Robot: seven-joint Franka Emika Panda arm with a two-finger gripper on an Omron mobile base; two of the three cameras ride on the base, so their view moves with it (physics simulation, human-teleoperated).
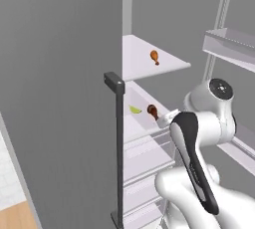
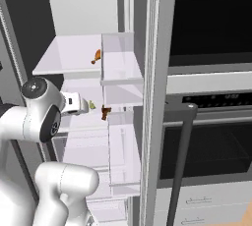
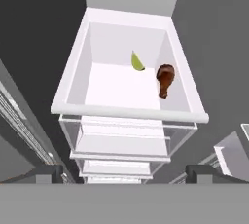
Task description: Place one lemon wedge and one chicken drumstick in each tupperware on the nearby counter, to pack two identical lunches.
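fridge [image 1: 60,98]: door is swung wide, white shelves are exposed
middle shelf [image 3: 121,84]: one drumstick and one lemon wedge are kept here, near each other but apart
upper shelf [image 1: 174,66]: a second drumstick [image 1: 155,56] is parked up here
gripper [image 3: 124,174]: fingers are spread wide, nothing is held, it's aimed down at the middle shelf
drumstick [image 3: 165,80]: probably firm and light, a bit slick; best pinched across the fat meaty end, not the skinny bone
lemon wedge [image 3: 137,62]: looks tiny and soft-ish, easily squashed; should be gripped across its flat sides
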